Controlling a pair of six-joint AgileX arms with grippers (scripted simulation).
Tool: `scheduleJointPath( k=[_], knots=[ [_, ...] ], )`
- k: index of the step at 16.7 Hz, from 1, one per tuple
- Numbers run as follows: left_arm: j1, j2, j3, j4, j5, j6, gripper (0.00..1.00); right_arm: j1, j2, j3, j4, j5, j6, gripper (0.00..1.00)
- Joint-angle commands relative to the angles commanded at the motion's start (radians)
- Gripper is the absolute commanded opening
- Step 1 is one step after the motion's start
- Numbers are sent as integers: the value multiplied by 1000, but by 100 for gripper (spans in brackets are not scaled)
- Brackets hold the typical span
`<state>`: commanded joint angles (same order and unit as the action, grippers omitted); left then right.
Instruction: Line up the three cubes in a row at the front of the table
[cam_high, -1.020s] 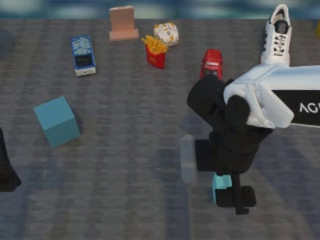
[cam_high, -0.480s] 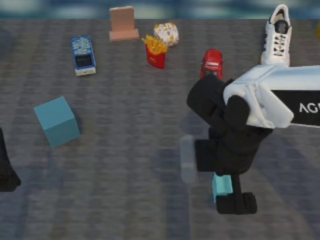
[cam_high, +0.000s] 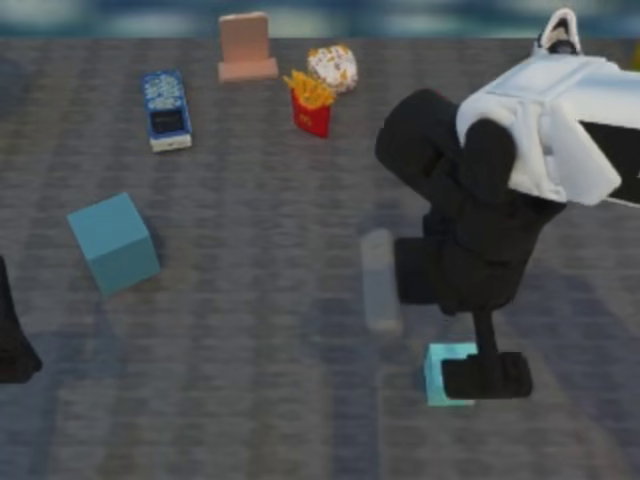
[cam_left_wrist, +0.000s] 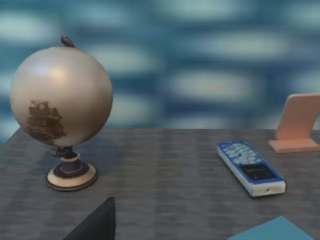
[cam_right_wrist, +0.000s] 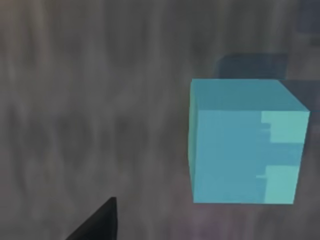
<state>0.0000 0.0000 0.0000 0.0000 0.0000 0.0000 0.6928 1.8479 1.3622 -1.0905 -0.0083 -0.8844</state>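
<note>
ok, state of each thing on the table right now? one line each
small light turquoise matte cube: flat on the table, front right, beside the right hand.
large blue-teal matte cube: flat on the table, left side, untouched.
right hand: low over the table by the small cube, holding nothing.
left hand: parked at the left edge.
blue remote: lying flat, rear left.
red fries carton: upright.

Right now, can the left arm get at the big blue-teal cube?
Probably yes. The big blue-teal cube sits on the table's left side, near the parked left arm at the left edge, with only bare table between them.
</note>
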Motion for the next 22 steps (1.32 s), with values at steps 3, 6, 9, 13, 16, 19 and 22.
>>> scheduleJointPath(
  k=[3, 6, 9, 13, 16, 19, 22],
  knots=[
    [0, 0, 0, 0, 0, 0, 100, 0, -16, 22, -29, 0, 1, 100],
    [0, 0, 0, 0, 0, 0, 100, -5, -11, 22, -27, 0, 3, 100],
    [0, 0, 0, 0, 0, 0, 100, -44, 31, 80, -39, 3, 72, 100],
    [0, 0, 0, 0, 0, 0, 100, -150, 144, 223, -78, 5, 265, 100],
    [0, 0, 0, 0, 0, 0, 100, -236, 231, 333, -107, 7, 430, 100],
    [0, 0, 0, 0, 0, 0, 100, -297, 288, 413, -122, 10, 530, 100],
    [0, 0, 0, 0, 0, 0, 100, -308, 297, 426, -124, 11, 544, 100]
  ],
)
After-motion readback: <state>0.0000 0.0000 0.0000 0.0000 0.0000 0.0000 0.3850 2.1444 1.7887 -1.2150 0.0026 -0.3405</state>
